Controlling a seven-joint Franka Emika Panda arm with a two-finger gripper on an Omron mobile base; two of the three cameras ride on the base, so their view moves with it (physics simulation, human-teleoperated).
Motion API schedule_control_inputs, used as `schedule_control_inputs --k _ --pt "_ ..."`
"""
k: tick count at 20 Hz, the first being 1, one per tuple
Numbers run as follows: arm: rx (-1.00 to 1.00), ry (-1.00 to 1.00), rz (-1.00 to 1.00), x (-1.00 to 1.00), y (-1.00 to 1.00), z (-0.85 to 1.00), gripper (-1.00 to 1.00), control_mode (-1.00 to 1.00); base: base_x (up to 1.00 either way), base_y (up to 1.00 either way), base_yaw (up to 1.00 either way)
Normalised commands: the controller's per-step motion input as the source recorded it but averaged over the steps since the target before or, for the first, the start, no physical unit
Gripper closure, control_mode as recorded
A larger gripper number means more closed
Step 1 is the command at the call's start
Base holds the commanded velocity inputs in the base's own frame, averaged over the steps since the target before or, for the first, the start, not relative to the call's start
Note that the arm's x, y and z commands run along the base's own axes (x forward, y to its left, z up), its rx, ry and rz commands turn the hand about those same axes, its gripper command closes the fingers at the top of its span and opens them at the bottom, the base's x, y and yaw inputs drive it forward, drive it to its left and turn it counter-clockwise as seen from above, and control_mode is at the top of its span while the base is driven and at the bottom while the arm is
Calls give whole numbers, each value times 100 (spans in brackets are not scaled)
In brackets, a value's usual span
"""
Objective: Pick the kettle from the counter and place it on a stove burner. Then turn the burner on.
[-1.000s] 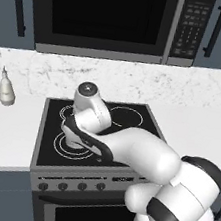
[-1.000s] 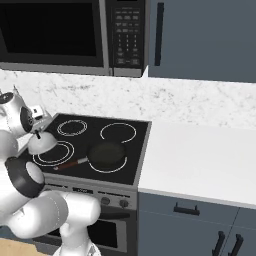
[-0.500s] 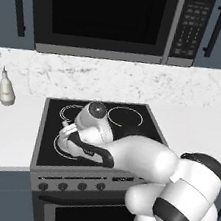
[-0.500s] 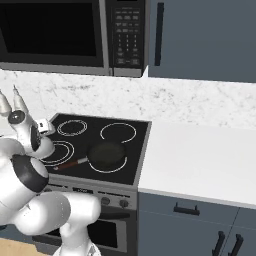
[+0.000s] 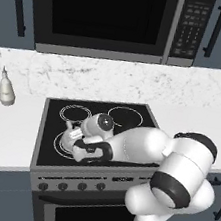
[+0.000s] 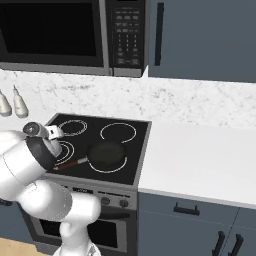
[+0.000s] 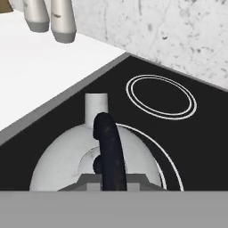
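Observation:
The white kettle (image 7: 58,164) hangs low over the front left burner (image 7: 167,167) of the black stove (image 5: 132,113); I cannot tell if it touches the glass. Its short spout (image 7: 96,107) points toward the counter (image 7: 40,71). My gripper (image 7: 109,180) is shut on the kettle's black arched handle (image 7: 108,142) from above. In the left base view the kettle (image 5: 68,139) peeks out from under my hand, with the gripper (image 5: 78,139) right over it and the arm stretched across the front of the stove.
A black frying pan (image 6: 106,154) sits on the front right burner, its handle pointing left. Two whitish bottles (image 5: 6,91) stand on the counter to the stove's left. Stove knobs (image 5: 73,185) line the front panel. A microwave (image 5: 105,15) hangs above.
The kettle has barely moved over the front left burner, while the arm has shifted around it. The grip stays shut.

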Motion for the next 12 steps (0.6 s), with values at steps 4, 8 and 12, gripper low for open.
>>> schedule_control_inputs --k 4,8,12 --pt "0 -8 0 39 4 -3 100 -100 0 0 0" --pt "-1 0 0 22 12 -9 100 -100 0 0 0" --pt "-6 1 0 16 15 -6 100 -100 0 0 0"
